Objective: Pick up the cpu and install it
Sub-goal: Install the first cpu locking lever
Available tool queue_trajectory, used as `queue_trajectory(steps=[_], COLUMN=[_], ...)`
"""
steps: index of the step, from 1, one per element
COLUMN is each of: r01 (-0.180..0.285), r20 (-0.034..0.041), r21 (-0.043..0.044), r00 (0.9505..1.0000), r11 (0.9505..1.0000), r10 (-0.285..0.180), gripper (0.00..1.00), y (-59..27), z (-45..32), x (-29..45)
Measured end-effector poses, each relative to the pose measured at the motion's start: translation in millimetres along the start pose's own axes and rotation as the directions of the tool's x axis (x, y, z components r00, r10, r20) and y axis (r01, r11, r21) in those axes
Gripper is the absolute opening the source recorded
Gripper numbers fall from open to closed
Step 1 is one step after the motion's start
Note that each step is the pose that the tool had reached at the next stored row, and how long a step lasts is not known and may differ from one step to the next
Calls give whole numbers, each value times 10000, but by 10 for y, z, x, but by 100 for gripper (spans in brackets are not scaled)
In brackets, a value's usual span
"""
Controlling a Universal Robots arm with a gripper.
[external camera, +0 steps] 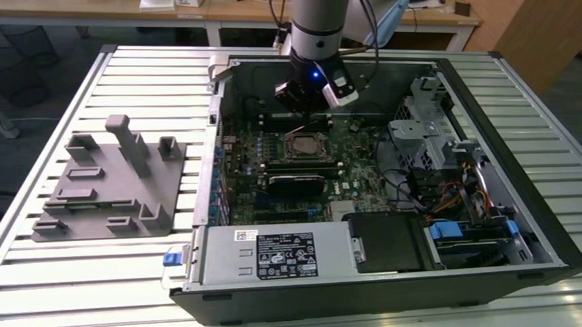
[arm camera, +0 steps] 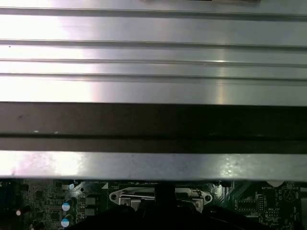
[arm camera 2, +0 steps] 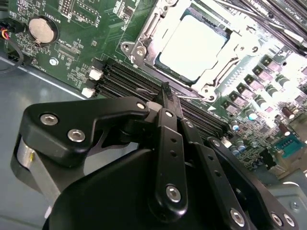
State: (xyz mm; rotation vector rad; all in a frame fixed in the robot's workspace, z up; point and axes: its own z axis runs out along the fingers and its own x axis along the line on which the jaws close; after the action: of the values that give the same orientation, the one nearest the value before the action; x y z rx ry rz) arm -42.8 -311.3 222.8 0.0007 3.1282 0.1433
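Claw closed and empty above a seated cpu

Claw [arm camera 2: 165, 93] fingers stand pressed together with nothing between them, as the second wrist view shows, the tip hanging over the memory slots [arm camera 2: 144, 86] just beside the socket [arm camera 2: 192, 48]. Within that socket lies the cpu [arm camera 2: 192, 45], its bright silver top level inside the metal frame, so by the look of it the chip is already placed. In the exterior view the gripper [external camera: 309, 102] hovers just beyond the socket [external camera: 304, 145], toward the case's [external camera: 509, 197] back wall, apart from the board. On the far side of the socket from the drive bays, outside the case, the grey fixture [external camera: 109, 184] sits on the slatted table [external camera: 82, 272].

Doing this step well probably means keeping the closed tip clear of the socket's frame and lever, moving straight and slowly, and checking that the chip lies flat with no corner raised. Any sideways brush against the socket could disturb the seating.
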Motion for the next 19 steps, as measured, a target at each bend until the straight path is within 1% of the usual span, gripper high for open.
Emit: queue_trajectory(steps=[8,9,19], r01=[0,-1,-2], r20=[-3,-5,-20], r21=[1,2,15], r00=[10000,10000,10000], r11=[10000,10000,10000], r10=[0,1,2], gripper=[11,11,11], y=[-5,-8,-13], z=[50,82,144], x=[-46,-72,-111])
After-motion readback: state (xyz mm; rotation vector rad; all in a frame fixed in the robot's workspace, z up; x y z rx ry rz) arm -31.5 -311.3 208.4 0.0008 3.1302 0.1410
